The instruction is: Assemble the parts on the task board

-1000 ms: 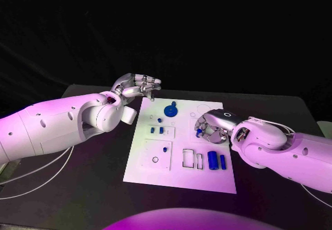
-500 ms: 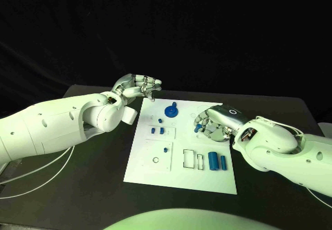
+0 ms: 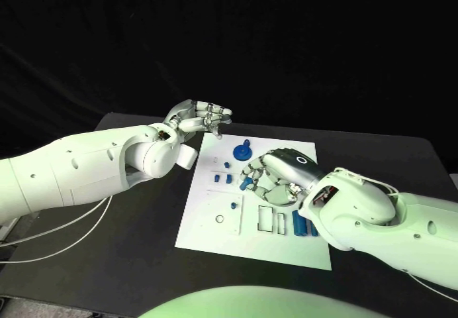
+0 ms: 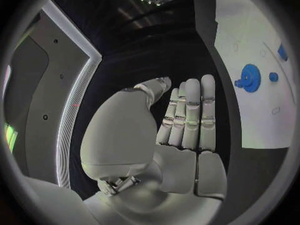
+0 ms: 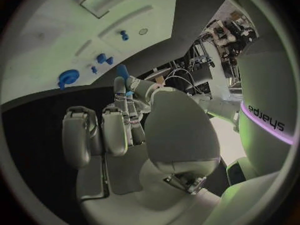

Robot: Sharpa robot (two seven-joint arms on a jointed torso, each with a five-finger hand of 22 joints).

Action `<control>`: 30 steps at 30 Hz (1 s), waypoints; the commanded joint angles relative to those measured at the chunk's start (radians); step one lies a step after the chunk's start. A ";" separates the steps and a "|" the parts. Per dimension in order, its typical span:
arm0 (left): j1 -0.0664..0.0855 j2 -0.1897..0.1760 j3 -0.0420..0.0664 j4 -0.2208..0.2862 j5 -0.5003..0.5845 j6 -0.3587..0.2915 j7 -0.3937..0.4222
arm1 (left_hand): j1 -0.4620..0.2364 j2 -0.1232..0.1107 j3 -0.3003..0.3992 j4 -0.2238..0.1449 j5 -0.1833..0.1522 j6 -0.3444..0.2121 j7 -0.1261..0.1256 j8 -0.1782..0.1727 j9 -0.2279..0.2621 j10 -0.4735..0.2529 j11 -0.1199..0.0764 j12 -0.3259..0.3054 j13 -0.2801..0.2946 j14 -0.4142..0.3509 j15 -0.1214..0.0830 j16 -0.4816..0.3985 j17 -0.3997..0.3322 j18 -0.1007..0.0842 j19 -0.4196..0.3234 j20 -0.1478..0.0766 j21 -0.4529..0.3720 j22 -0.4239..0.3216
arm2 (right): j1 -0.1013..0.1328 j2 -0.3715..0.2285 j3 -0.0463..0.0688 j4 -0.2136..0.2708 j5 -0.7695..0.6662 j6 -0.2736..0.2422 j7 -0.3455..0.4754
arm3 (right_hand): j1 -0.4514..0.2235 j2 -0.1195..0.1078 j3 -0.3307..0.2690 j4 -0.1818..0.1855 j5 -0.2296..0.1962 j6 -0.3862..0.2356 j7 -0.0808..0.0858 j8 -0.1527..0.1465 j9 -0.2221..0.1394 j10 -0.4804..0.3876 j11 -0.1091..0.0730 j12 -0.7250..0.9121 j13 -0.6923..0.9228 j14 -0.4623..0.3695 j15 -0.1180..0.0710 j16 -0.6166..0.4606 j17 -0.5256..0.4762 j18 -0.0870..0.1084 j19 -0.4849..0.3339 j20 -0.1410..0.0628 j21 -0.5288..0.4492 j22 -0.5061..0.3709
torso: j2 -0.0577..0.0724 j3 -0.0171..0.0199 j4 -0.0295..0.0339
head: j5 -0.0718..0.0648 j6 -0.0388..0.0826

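Observation:
The white task board lies in the middle of the black table. On it are a blue gear, four small blue pegs and blue cylinders beside empty slots. My right hand hovers over the board's middle and pinches a small blue part at its fingertips; the right wrist view shows that part just past the board's edge, right of the gear. My left hand hangs over the board's far left corner, fingers half bent, holding nothing. The left wrist view shows this hand and the gear.
A small ring mark sits in a square recess at the board's near left. White cables trail over the table's left edge. Bare table lies to the left of and in front of the board.
My right hand has moved left over the board's middle with the blue part in its fingers. The left hand has barely shifted. The camera view has moved slightly.

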 commanded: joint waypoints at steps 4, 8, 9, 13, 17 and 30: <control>0.001 0.010 0.001 -0.002 0.004 0.020 0.003 | 0.005 0.009 -0.002 -0.003 0.002 -0.007 0.000 -0.003 -0.001 -0.008 0.001 0.004 0.001 -0.004 -0.001 0.001 -0.002 0.014 0.001 0.006 -0.007 -0.001 | -0.040 0.067 -0.011 -0.037 0.010 0.010 0.036 | -0.003 -0.003 -0.005 -0.002 0.000 0.007 -0.011 0.064 0.085 0.004 -0.002 -0.005 0.000 0.033 -0.006 0.000 -0.002 -0.008 0.044 -0.008 -0.007 0.194 | 0.001 -0.0016 0.0005 | 0.013 -0.005; 0.001 0.016 0.001 -0.003 0.004 0.020 0.003 | 0.005 0.009 -0.002 -0.003 0.002 -0.007 0.000 -0.003 -0.001 -0.008 0.001 0.004 0.001 -0.004 -0.001 0.001 -0.002 0.014 0.001 0.006 -0.007 -0.001 | -0.065 0.104 -0.016 -0.069 0.007 0.023 0.043 | -0.003 -0.003 -0.006 -0.002 0.000 0.006 -0.011 0.065 0.086 0.003 -0.002 -0.005 0.000 0.033 -0.006 0.000 -0.002 -0.008 0.044 -0.008 -0.007 0.194 | 0.001 0.0000 0.0001 | 0.019 -0.008; 0.001 0.016 0.001 -0.003 0.004 0.020 0.003 | 0.005 0.009 -0.002 -0.003 0.002 -0.007 0.000 -0.003 -0.001 -0.008 0.001 0.004 0.001 -0.004 -0.001 0.001 -0.002 0.014 0.001 0.006 -0.007 -0.001 | -0.070 0.112 -0.017 -0.076 0.007 0.026 0.044 | -0.003 -0.003 -0.006 -0.002 0.000 0.006 -0.011 0.065 0.086 0.003 -0.002 -0.005 0.000 0.033 -0.006 0.000 -0.002 -0.008 0.044 -0.008 -0.007 0.194 | 0.001 0.0001 0.0000 | 0.021 -0.009; 0.001 0.018 0.001 -0.004 0.004 0.020 0.003 | 0.005 0.009 -0.002 -0.003 0.002 -0.007 0.000 -0.003 -0.001 -0.008 0.001 0.004 0.001 -0.004 -0.001 0.001 -0.002 0.014 0.001 0.006 -0.007 -0.001 | -0.087 0.135 -0.020 -0.100 0.005 0.040 0.047 | -0.003 -0.004 -0.006 -0.003 0.000 0.006 -0.011 0.065 0.086 0.003 -0.002 -0.005 0.000 0.032 -0.006 -0.001 -0.004 -0.008 0.043 -0.008 -0.008 0.193 | 0.002 0.0008 -0.0007 | 0.026 -0.012; 0.001 0.019 0.001 -0.004 0.004 0.020 0.003 | 0.005 0.009 -0.002 -0.003 0.002 -0.007 0.000 -0.003 -0.001 -0.008 0.001 0.004 0.001 -0.004 -0.001 0.001 -0.002 0.014 0.001 0.006 -0.007 -0.001 | -0.099 0.150 -0.022 -0.120 0.001 0.052 0.047 | -0.003 -0.004 -0.006 -0.003 0.001 0.005 -0.011 0.065 0.086 0.003 -0.002 -0.006 0.000 0.032 -0.006 -0.001 -0.004 -0.008 0.043 -0.008 -0.009 0.193 | 0.001 0.0011 -0.0020 | 0.029 -0.015; 0.001 0.021 0.001 -0.005 0.004 0.022 0.002 | 0.005 0.009 -0.002 -0.003 0.002 -0.007 0.000 -0.003 -0.001 -0.008 0.001 0.004 0.001 -0.004 -0.001 0.001 -0.002 0.014 0.001 0.006 -0.007 -0.001 | -0.118 0.176 -0.026 -0.152 -0.004 0.068 0.050 | -0.004 -0.004 -0.007 -0.004 0.001 0.004 -0.010 0.065 0.087 0.002 -0.002 -0.006 0.000 0.032 -0.006 -0.001 -0.004 -0.007 0.043 -0.008 -0.010 0.193 | 0.002 0.0016 -0.0012 | 0.036 -0.023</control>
